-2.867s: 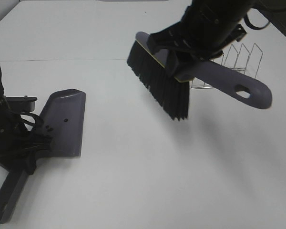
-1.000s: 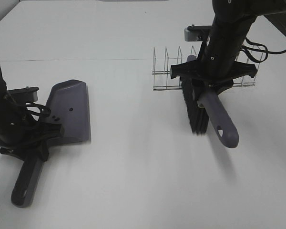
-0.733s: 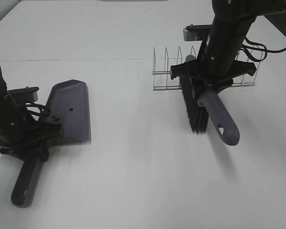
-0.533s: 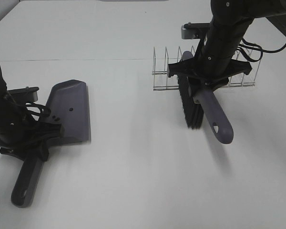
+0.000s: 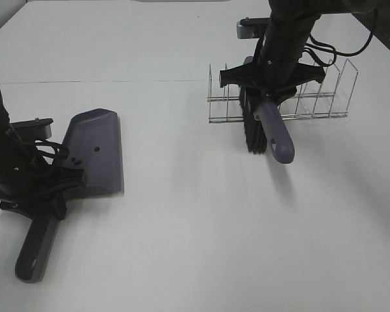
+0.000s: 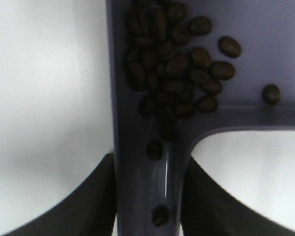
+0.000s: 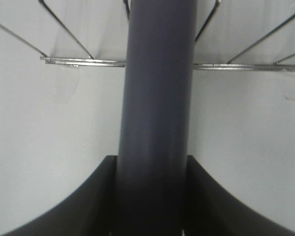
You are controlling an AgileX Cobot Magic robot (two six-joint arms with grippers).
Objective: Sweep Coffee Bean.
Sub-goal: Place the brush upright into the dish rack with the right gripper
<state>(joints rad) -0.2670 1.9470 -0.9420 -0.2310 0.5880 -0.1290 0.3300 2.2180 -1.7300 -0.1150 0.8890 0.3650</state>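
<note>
Bright, even light from above washes the white table (image 5: pixel 182 260) almost featureless in the high view. Shadows are faint and soft-edged beneath the brush (image 5: pixel 273 130) and beside the dustpan (image 5: pixel 97 153). In the left wrist view the beans (image 6: pixel 177 64) look slightly blurred, with a thin glare streak on the dustpan's handle. The right wrist view is soft up close; the rack (image 7: pixel 78 61) wires are sharper.
</note>
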